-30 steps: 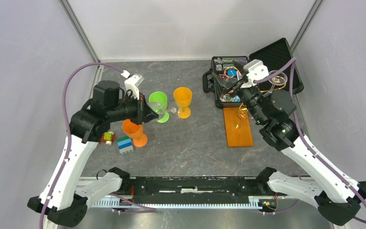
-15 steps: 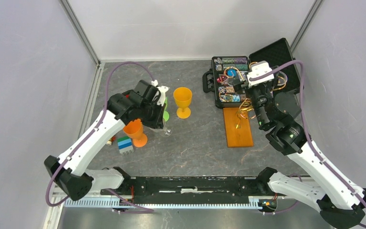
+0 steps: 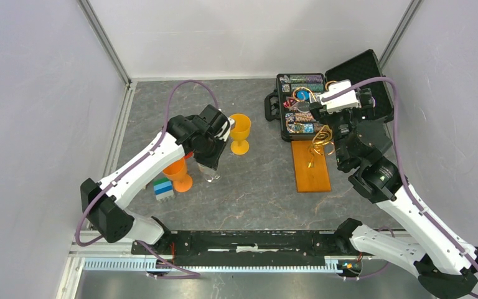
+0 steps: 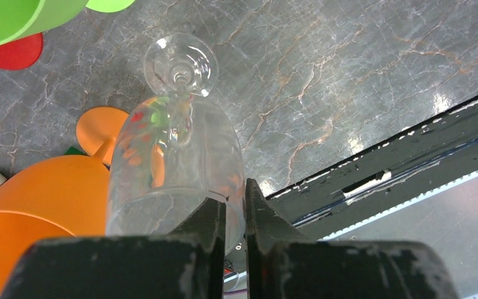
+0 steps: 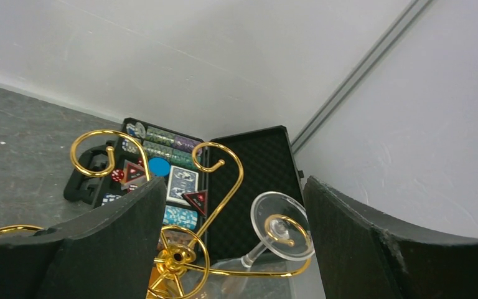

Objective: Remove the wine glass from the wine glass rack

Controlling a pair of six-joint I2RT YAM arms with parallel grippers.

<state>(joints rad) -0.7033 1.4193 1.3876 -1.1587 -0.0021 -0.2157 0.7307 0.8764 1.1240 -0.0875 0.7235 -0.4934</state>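
Left gripper [image 4: 233, 199] pinches one wine glass [image 4: 174, 156] by the rim, upright beside the orange cup [image 4: 43, 205] — set its foot flat before letting go. Right gripper [image 5: 234, 187], spread wide, faces the rack [image 3: 311, 171] — a second glass [image 5: 281, 233] hangs there.

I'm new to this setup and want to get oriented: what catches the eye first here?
A clear wine glass, pinched at its rim by the left fingers, points foot-down toward the grey table beside an orange goblet. The open right fingers face the gold wine glass rack, where a second glass hangs by its foot before an open black case.
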